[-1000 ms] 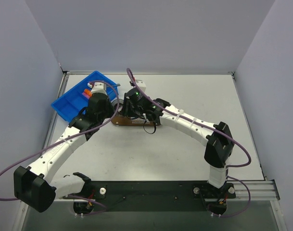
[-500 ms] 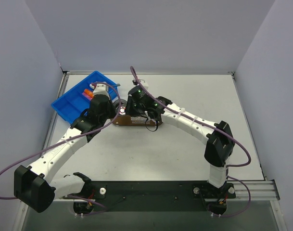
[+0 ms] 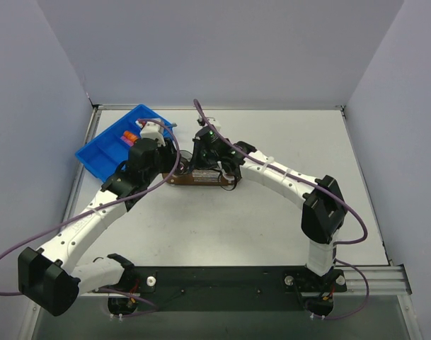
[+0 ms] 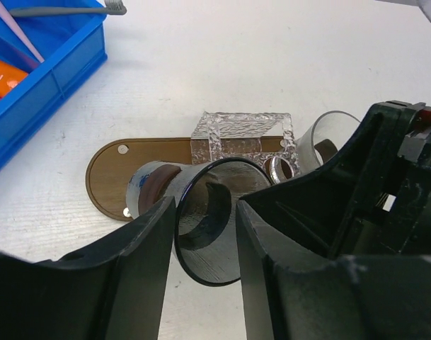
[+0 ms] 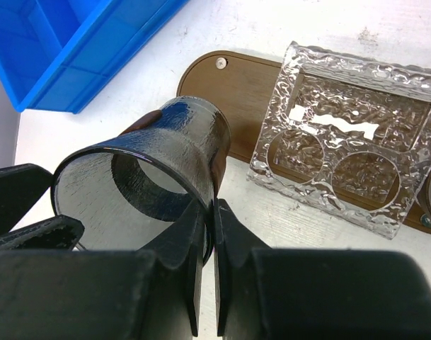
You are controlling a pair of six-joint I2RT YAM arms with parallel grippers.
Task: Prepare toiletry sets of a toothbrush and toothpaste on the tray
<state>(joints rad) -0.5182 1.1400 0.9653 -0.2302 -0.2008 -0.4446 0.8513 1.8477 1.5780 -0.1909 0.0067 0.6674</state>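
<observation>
The dark-brown tray point(image 4: 110, 178) lies on the table beside the blue bin. A dark smoky glass cup point(image 5: 178, 133) is tilted over the tray's left end. My right gripper point(image 5: 209, 207) is shut on the cup's rim wall. My left gripper point(image 4: 204, 207) stands open, one finger on each side of the same cup's rim wall, not pinching it. An orange toothpaste tube point(image 4: 1, 74) and a pink toothbrush point(image 4: 23, 34) lie in the bin. A grey toothbrush point(image 4: 66, 10) rests across the bin's rim.
A clear textured glass holder point(image 5: 349, 142) with two round holes sits on the middle of the tray point(image 5: 233, 85). A second clear cup point(image 4: 330, 132) stands to the right of it. The blue bin point(image 3: 100, 153) is at the far left, its wall point(image 5: 95, 64) close to the tray.
My left gripper has opened and let go of the cup. My right gripper has closed onto the cup's rim. Both wrists have shifted slightly to the right.
</observation>
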